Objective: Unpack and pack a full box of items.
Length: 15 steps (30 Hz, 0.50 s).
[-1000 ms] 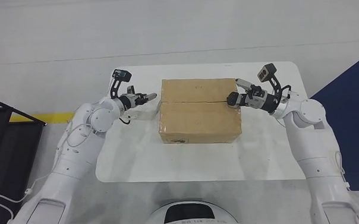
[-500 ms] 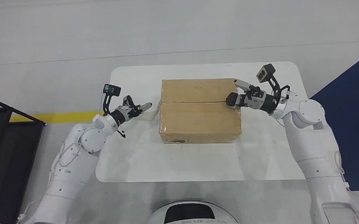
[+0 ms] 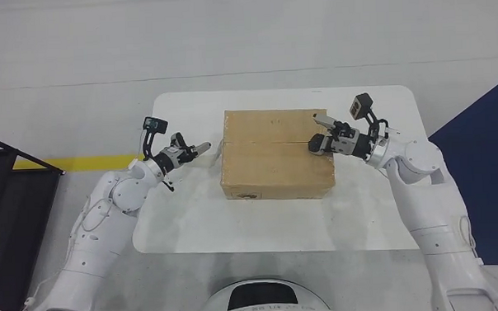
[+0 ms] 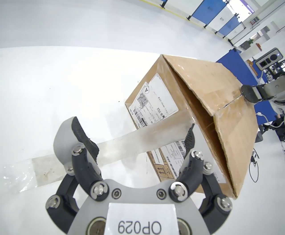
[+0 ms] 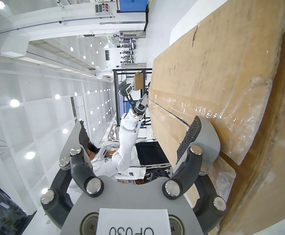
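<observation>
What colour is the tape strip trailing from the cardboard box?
Clear and faintly cloudy. The tape strip shows best in the left wrist view.

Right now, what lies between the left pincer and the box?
A strip of clear tape runs from the box's labelled side out over the white table, passing the open left pincer. The left wrist view shows it.

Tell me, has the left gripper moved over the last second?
Yes. The left gripper has backed away from the left end of the box, toward the near edge of the table; almost all in the first half second.
</observation>
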Tool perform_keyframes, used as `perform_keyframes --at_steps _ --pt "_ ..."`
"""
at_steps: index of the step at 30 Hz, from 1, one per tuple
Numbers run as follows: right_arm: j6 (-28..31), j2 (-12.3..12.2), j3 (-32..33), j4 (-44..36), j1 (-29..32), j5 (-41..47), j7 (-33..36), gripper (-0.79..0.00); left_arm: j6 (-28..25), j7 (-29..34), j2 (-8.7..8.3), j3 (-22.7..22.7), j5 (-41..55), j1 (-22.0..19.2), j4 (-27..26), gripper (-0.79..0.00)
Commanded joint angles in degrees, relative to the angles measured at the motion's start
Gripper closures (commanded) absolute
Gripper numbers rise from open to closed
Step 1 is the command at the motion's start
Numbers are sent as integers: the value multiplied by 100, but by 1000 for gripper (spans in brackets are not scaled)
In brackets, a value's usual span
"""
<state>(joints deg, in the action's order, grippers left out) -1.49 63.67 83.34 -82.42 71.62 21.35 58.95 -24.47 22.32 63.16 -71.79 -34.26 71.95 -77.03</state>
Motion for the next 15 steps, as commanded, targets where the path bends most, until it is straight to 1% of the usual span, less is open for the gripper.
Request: perform_keyframes --at_steps 1,4,8,11,15 --pt "0 0 0 0 0 -1 0 -785 0 0 0 0 0 0 0 -785" --pt "0 0 0 0 0 -1 0 -785 44 -18 0 5 -43 17 1 -785" --pt "0 0 0 0 0 -1 0 -785 134 -59 16 181 -465 42 24 -785" --pt "0 0 0 0 0 -1 0 -785 -185 109 29 318 -444 -7 152 -785" --pt "0 0 0 0 0 -1 0 -785 -613 243 23 376 -394 -74 357 -785"
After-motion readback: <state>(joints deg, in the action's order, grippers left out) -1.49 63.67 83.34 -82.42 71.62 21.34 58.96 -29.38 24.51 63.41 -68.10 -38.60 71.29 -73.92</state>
